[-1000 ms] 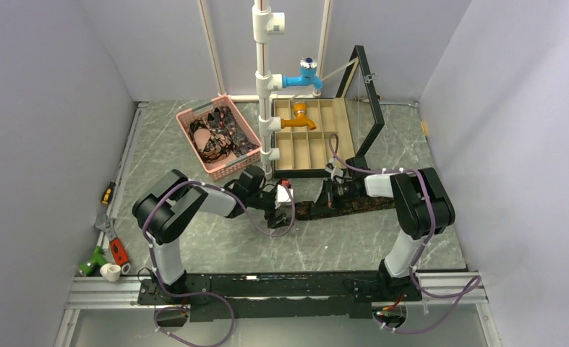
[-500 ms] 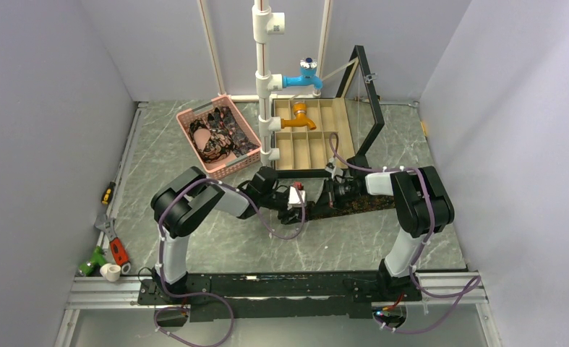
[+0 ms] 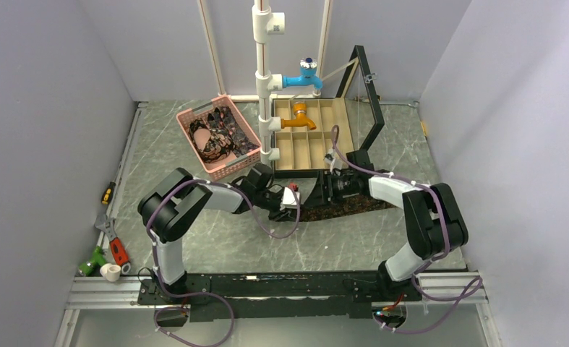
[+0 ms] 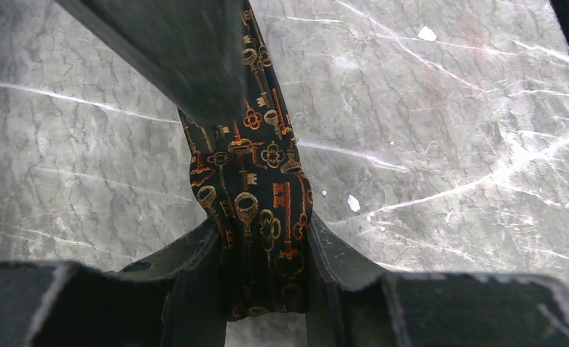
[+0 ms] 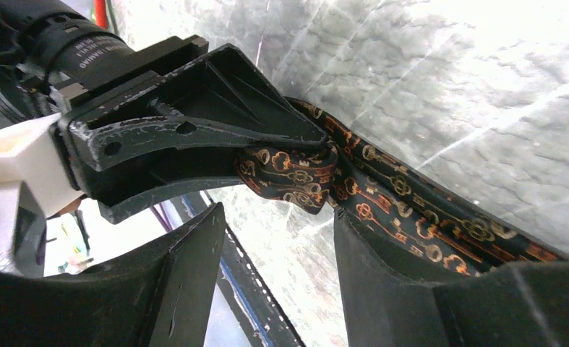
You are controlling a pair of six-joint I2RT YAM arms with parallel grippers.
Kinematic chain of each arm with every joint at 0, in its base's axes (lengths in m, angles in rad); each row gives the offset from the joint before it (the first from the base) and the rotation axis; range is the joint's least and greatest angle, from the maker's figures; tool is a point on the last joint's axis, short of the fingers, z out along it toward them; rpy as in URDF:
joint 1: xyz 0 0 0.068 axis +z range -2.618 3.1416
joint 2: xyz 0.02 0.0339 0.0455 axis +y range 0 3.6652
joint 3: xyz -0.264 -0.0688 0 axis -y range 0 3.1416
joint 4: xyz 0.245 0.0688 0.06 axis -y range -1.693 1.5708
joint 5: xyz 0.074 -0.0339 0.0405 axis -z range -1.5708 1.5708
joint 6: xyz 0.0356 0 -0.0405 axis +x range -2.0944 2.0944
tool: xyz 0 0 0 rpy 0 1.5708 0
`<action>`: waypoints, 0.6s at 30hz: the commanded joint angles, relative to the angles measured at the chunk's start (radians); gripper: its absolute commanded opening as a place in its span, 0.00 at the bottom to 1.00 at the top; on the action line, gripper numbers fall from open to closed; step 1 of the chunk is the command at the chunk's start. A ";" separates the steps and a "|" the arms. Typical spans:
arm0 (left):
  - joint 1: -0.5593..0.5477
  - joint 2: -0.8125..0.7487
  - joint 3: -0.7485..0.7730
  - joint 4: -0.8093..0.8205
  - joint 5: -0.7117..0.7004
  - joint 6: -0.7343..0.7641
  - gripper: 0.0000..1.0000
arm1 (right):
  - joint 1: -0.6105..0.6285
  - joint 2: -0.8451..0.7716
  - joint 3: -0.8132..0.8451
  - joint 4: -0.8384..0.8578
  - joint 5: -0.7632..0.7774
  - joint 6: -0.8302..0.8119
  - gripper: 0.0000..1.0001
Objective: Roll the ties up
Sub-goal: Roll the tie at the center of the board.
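A long dark tie point(image 3: 353, 206) with a gold and orange key pattern lies across the marble table between the arms. My left gripper point(image 4: 263, 238) is shut on its folded near end, the tie point(image 4: 256, 159) running away from the jaws. In the right wrist view the left arm's fingers point(image 5: 216, 108) pinch that bunched end, and the tie point(image 5: 397, 195) stretches off to the lower right. My right gripper point(image 5: 277, 217) stands open just beside the fold, one finger above the cloth, holding nothing. More ties point(image 3: 220, 134) are piled in the basket.
The pink mesh basket point(image 3: 234, 168) stands behind the left arm. A wooden compartment box point(image 3: 317, 155) with its lid raised sits behind the tie. A white pipe stand point(image 3: 263, 87) with blue and orange taps rises in front of it. Hand tools point(image 3: 111, 249) lie at the left edge.
My left gripper shut on the tie's end. My right gripper, shut a second ago, has opened, and the right arm's elbow swung out to the right.
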 commanded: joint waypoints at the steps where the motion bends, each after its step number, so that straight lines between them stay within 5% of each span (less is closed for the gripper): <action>1: 0.000 0.005 0.020 -0.226 -0.003 0.001 0.33 | 0.061 0.034 0.019 0.055 0.018 0.056 0.58; 8: -0.001 0.011 0.051 -0.279 -0.042 -0.032 0.34 | 0.111 0.130 0.069 0.061 0.069 0.039 0.53; 12: 0.000 0.007 0.047 -0.284 -0.046 -0.015 0.34 | 0.110 0.174 0.090 0.054 0.103 0.026 0.30; 15: 0.001 0.002 0.042 -0.289 -0.047 -0.004 0.36 | 0.107 0.178 0.087 0.036 0.097 0.001 0.02; 18: 0.018 -0.008 0.034 -0.266 -0.017 -0.002 0.55 | 0.092 0.176 0.069 0.001 0.089 -0.032 0.00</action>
